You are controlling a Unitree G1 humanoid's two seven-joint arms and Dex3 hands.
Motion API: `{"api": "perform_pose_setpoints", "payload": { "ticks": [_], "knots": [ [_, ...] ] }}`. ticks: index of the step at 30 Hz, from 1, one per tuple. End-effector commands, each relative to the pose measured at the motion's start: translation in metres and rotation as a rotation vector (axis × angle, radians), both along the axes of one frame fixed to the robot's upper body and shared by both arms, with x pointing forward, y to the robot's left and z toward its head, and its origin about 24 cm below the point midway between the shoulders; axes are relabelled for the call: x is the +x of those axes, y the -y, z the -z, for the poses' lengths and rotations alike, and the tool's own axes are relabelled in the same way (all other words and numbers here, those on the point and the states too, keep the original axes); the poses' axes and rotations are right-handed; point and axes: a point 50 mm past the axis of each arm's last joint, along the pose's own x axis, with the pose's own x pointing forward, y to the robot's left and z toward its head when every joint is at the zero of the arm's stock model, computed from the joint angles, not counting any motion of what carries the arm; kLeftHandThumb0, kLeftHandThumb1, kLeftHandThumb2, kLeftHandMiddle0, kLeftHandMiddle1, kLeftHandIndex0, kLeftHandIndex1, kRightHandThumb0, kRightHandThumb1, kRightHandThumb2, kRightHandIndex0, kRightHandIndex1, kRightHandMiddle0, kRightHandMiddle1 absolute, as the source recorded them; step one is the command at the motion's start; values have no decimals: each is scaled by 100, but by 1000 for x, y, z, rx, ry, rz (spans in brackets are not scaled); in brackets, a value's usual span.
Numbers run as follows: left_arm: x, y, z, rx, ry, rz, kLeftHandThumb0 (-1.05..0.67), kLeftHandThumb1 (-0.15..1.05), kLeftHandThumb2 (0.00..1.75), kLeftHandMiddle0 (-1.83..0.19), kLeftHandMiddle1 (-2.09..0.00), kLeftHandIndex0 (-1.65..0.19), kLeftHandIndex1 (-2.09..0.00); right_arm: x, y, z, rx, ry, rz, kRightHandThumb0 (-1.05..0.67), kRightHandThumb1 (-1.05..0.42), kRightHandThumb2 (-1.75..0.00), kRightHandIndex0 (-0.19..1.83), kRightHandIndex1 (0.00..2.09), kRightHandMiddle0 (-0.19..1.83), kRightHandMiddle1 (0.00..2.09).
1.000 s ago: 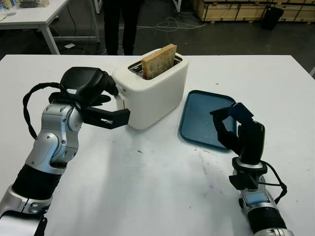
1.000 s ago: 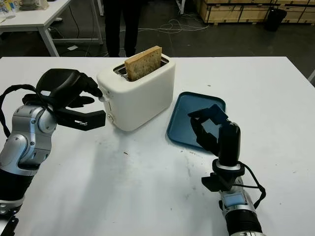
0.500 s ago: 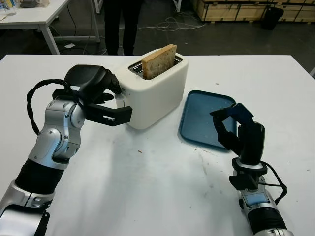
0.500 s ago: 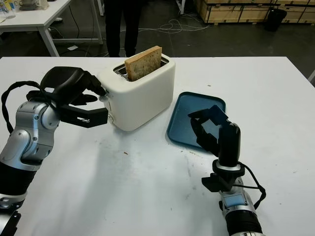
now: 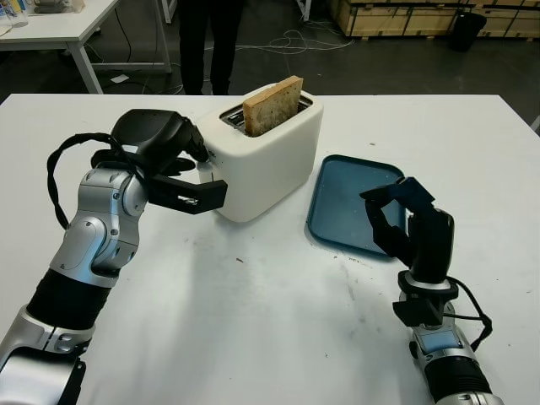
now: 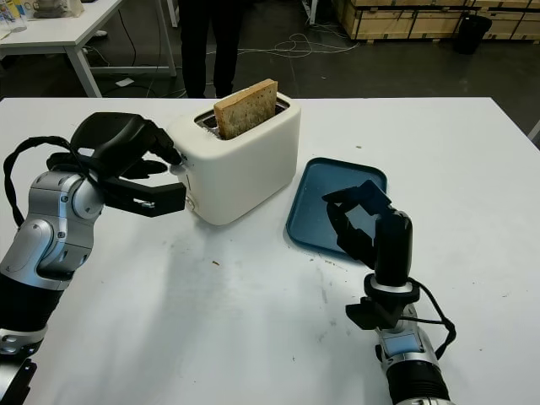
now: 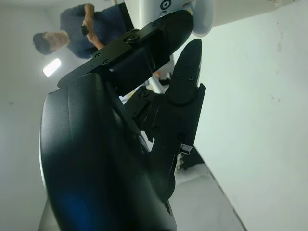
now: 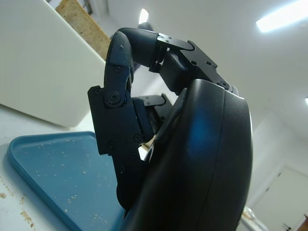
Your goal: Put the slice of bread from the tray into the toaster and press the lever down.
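Note:
A white toaster [image 5: 268, 156] stands in the middle of the table with the bread slice [image 5: 273, 105] sticking high out of its slot. My left hand [image 5: 206, 174] is at the toaster's left end, nearly closed. Its upper fingers [image 7: 159, 33] reach over the white lever knob [image 7: 202, 20] and its thumb stretches out below the knob. The blue tray [image 5: 346, 198], holding only crumbs, lies to the right of the toaster. My right hand [image 5: 395, 211] is raised over the tray's near right corner, its fingers curled, holding nothing.
A person in dark trousers [image 5: 207, 42] stands beyond the far table edge, behind the toaster. A white side table [image 5: 59, 25] and wooden crates [image 5: 405, 17] stand farther back. Bare white tabletop [image 5: 253, 321] stretches in front of the toaster.
My left hand has barely moved and is still at the toaster's lever end. The bread, the toaster and my right hand have not moved.

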Motion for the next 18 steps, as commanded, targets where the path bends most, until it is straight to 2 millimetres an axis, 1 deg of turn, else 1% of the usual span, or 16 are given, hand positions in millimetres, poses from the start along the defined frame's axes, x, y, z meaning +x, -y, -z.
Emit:
{"api": "perform_pose_setpoints", "payload": {
  "ticks": [1,4,14,18],
  "knots": [
    [-1,3,-4,13,13,18,-26,92,9,-92,-171,-116,-1,1,-1,-3,9,11,2,-46,-92,-36,64,170,61,119],
    [-1,4,-4,13,8,19,-26,92,11,-92,-168,-109,0,1,-1,-3,12,13,-1,-46,-92,-36,64,170,61,120],
    [-2,5,-4,1,7,28,-27,92,12,-94,-169,-113,-2,2,0,-3,11,12,-5,-45,-92,-35,63,170,61,120],
    [-1,7,4,-11,-15,15,-28,92,13,-93,-173,-119,-5,1,1,-4,13,13,-6,-45,-92,-35,63,170,61,120]
  ]
}}
